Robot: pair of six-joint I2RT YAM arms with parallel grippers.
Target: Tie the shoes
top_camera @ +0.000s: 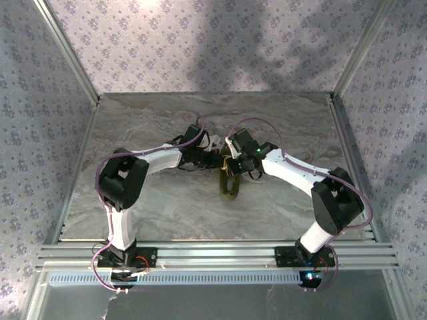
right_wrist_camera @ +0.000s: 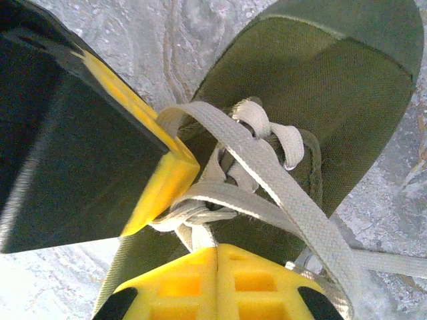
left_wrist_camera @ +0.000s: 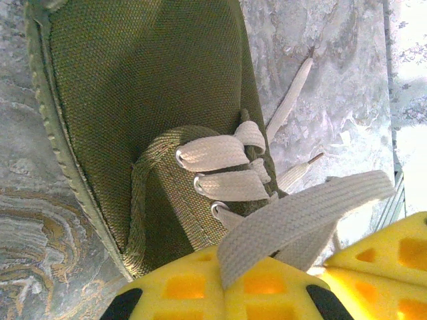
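The olive-green shoe (top_camera: 231, 187) lies mid-table, with both grippers meeting just above its middle. In the left wrist view its canvas upper (left_wrist_camera: 147, 87) shows thin white laces threaded through the eyelets. My left gripper (left_wrist_camera: 225, 285) has its yellow pads shut on a flat white lace strand (left_wrist_camera: 300, 213) that runs up to the right. In the right wrist view the shoe (right_wrist_camera: 333, 87) lies beneath a half-formed knot of laces (right_wrist_camera: 200, 213). My right gripper (right_wrist_camera: 217, 261) is shut on a short lace strand (right_wrist_camera: 202, 235) coming out of that knot. The left gripper's finger (right_wrist_camera: 160, 180) presses beside it.
The marbled tabletop (top_camera: 153, 120) is enclosed by patterned walls (top_camera: 40, 100) at the left, right and back. A metal rail (top_camera: 213, 253) carrying both arm bases runs along the near edge. Loose lace ends (left_wrist_camera: 293, 93) trail on the table beside the shoe.
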